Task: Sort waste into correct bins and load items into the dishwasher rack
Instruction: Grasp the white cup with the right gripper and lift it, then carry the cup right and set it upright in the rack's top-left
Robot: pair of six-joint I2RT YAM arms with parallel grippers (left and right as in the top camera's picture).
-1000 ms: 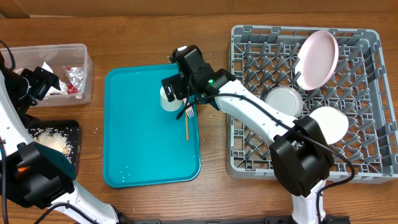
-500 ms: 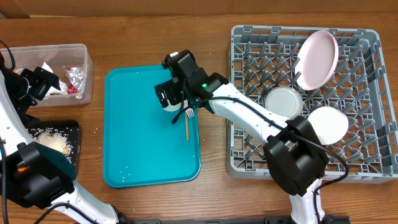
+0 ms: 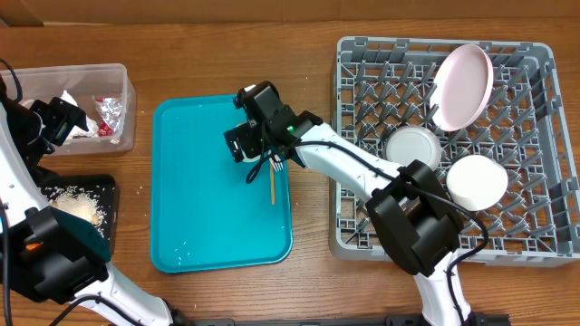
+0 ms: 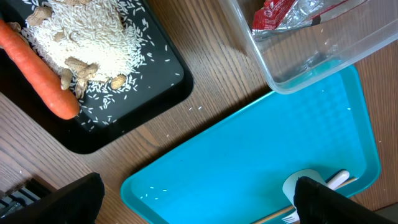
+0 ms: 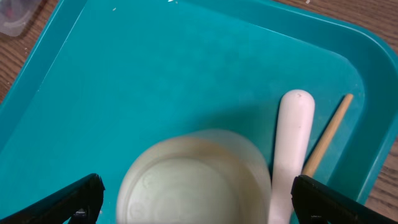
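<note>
The small white cup (image 5: 193, 180) stands upside down on the teal tray (image 5: 155, 74). My right gripper (image 5: 199, 205) hangs open over it, one finger on each side with a gap to the cup. In the overhead view the right gripper (image 3: 243, 145) covers most of the cup. A white fork (image 5: 289, 155) and a wooden stick (image 5: 326, 134) lie just right of the cup. The pink plate (image 3: 462, 86) and two white bowls (image 3: 414, 148) (image 3: 478, 181) sit in the grey rack (image 3: 535, 136). My left gripper (image 3: 62, 125) is open and empty, high beside the clear tub (image 3: 118, 81).
The black tray (image 4: 134, 112) holds rice (image 4: 87, 37) and an orange carrot (image 4: 37, 71). A red wrapper (image 4: 273, 15) and foil lie in the clear tub (image 4: 311, 68). A few rice grains dot the teal tray (image 4: 249, 149) and the wooden table (image 3: 313, 281).
My right gripper has moved left and slightly toward the front over the teal tray, and now sits centred over the cup. The left arm has not moved.
</note>
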